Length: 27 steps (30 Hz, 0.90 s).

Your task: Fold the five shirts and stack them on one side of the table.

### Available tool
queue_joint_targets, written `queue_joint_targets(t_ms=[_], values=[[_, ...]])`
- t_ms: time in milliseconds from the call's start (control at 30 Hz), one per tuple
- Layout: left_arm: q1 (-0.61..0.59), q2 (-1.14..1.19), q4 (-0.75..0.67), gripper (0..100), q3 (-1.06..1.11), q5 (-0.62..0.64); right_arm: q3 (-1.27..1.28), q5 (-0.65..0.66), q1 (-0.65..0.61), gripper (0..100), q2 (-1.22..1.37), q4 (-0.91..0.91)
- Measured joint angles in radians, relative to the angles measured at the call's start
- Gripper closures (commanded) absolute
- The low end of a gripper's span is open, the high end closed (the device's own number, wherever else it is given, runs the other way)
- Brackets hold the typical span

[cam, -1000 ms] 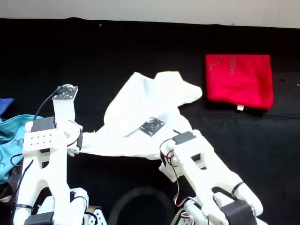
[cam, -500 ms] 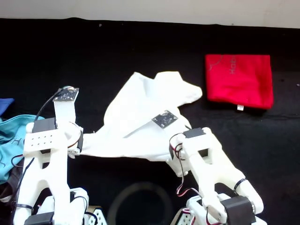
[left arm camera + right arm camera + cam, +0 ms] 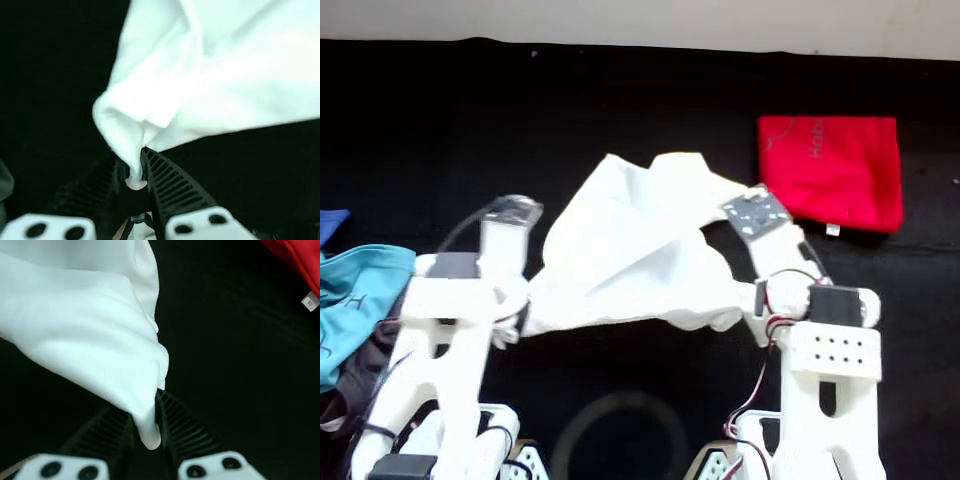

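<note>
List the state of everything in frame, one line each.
white shirt: unfolded, rumpled, near edge gripped at both ends
red shirt: folded, lying flat, apart from both arms
teal shirt: unfolded, crumpled in a heap
left hand: shut on white shirt
right hand: shut on white shirt

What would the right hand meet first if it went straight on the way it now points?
The white shirt, whose corner the right hand clamps. Past that fold the line seems to end on the black table, though depth is unclear.
</note>
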Motion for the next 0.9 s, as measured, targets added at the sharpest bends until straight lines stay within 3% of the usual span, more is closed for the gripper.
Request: queue_joint_targets(t_ms=[167, 300, 633, 900], values=[[0.175, 0.0, -0.037, 94, 0.0, 0.0, 0.04, 0.04, 0.037, 99.3, -0.014, -0.002], [0.189, 0.0, -0.034, 84, 0.0, 0.0, 0.048, 0.041, 0.077, 99.3, -0.014, -0.031], [-0.112, 0.0, -0.006, 84, 0.0, 0.0, 0.048, 0.138, 0.241, 99.3, -0.014, -0.038], [-0.149, 0.0, 0.077, 84, -0.137, -0.037, 0.052, 0.138, 0.233, 99.3, -0.014, -0.017]])
